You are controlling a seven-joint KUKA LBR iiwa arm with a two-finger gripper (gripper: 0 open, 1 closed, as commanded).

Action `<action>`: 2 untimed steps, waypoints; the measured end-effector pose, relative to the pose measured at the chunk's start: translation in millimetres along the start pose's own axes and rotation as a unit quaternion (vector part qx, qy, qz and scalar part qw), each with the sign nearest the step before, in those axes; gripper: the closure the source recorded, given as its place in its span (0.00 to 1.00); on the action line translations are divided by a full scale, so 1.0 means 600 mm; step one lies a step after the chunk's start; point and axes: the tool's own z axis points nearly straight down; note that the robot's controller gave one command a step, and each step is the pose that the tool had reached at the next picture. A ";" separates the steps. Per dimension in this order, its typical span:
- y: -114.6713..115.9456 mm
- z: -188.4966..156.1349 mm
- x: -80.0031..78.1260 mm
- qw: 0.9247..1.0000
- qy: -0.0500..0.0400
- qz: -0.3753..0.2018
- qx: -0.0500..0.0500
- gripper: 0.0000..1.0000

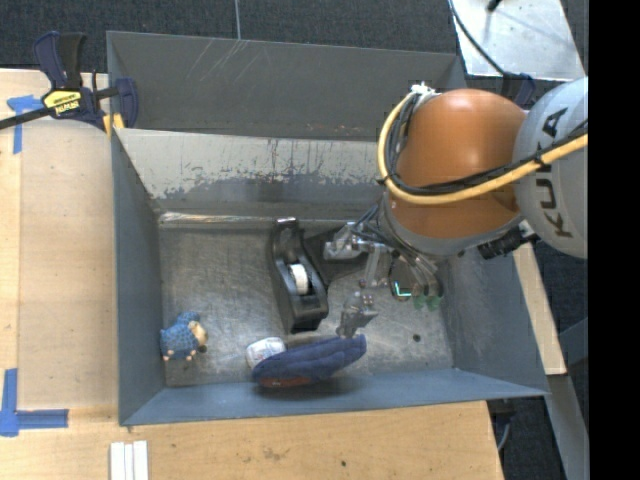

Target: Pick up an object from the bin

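Note:
My gripper [357,306] hangs low in the bin's right half, under the arm's orange cover. Its tip sits just above the right end of a dark blue soft pouch [305,361] that lies along the front wall. A small white piece [265,349] rests against the pouch's left end. Just left of the gripper, a black tape dispenser [298,276] holding a white roll lies lengthwise on the floor, close to the gripper but apart from it. Nothing shows held in the gripper.
A small blue and yellow plush toy [183,338] sits in the front left corner. Bare floor lies between it and the dispenser. The orange cover and a yellow cable hide the bin's right rear part.

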 end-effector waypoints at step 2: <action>0.018 0.220 -0.074 0.990 -0.021 -0.136 0.000 0.00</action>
